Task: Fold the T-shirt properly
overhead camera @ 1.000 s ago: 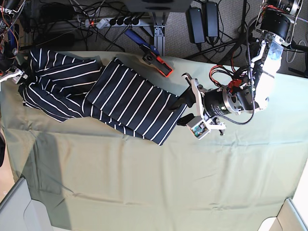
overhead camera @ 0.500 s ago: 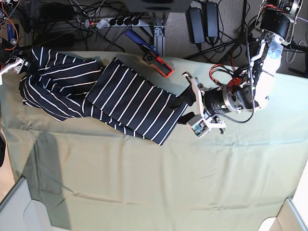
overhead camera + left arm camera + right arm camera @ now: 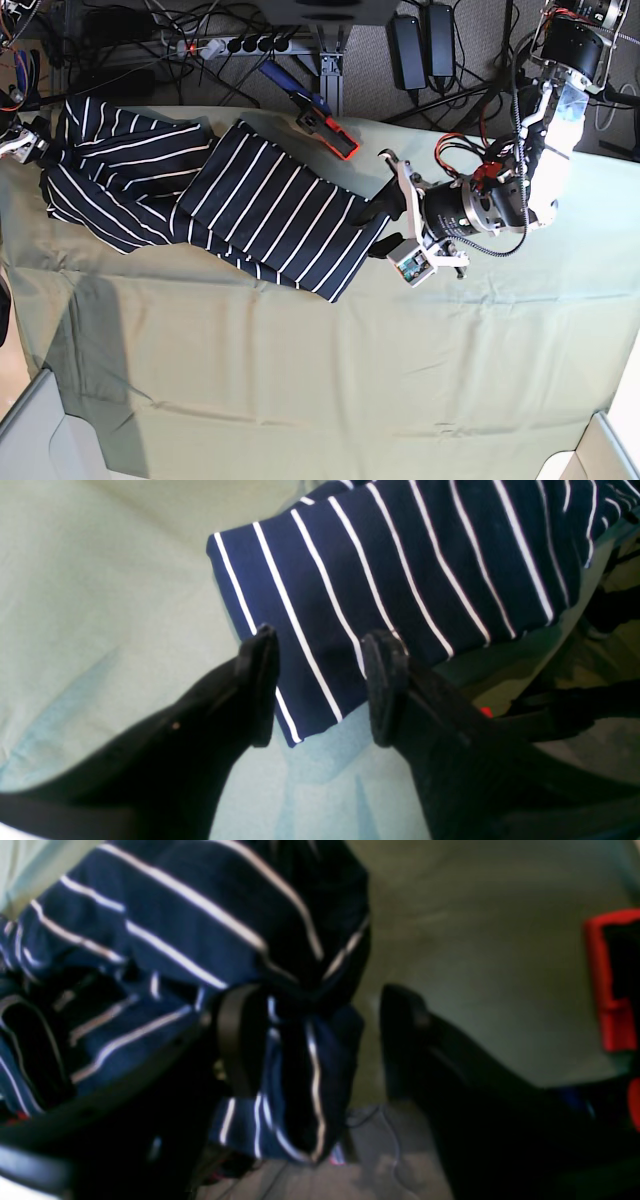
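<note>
base: the T-shirt point(image 3: 230, 205) is lying bunched along the far side of the table point(image 3: 330, 390), so both arms are working its ends | left wrist: left gripper point(image 3: 320, 690) fingers are straddling the hem corner, spread, not pinching | right wrist: right gripper point(image 3: 320, 1040) fingers spread, cloth lying beneath them, probably to lift it

T-shirt point(image 3: 215, 200) on table cloth point(image 3: 330, 380), far-left part, base view. Left gripper point(image 3: 385, 225) at shirt's right end, straddling corner. Right gripper point(image 3: 28, 150) at left end. Clamp tool point(image 3: 325, 122) behind shirt, near table's far edge.
</note>
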`<action>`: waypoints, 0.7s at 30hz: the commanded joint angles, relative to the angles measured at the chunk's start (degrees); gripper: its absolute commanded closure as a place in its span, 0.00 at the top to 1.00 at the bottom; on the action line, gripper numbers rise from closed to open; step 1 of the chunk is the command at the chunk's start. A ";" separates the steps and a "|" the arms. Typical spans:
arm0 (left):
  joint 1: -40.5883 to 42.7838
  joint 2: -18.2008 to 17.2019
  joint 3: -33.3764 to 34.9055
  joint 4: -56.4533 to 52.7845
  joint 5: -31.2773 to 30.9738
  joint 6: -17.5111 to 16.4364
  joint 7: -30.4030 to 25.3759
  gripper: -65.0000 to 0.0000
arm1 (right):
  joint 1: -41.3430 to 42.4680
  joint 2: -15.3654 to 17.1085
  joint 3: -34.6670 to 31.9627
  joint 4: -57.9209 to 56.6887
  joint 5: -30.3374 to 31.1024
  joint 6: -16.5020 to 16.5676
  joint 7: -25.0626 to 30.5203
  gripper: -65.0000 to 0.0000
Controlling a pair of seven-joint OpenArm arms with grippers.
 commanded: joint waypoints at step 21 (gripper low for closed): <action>-0.66 -0.31 -0.37 0.83 -1.97 -1.01 -0.22 0.48 | 6.91 -0.85 -0.46 -10.75 7.23 6.32 -3.72 0.55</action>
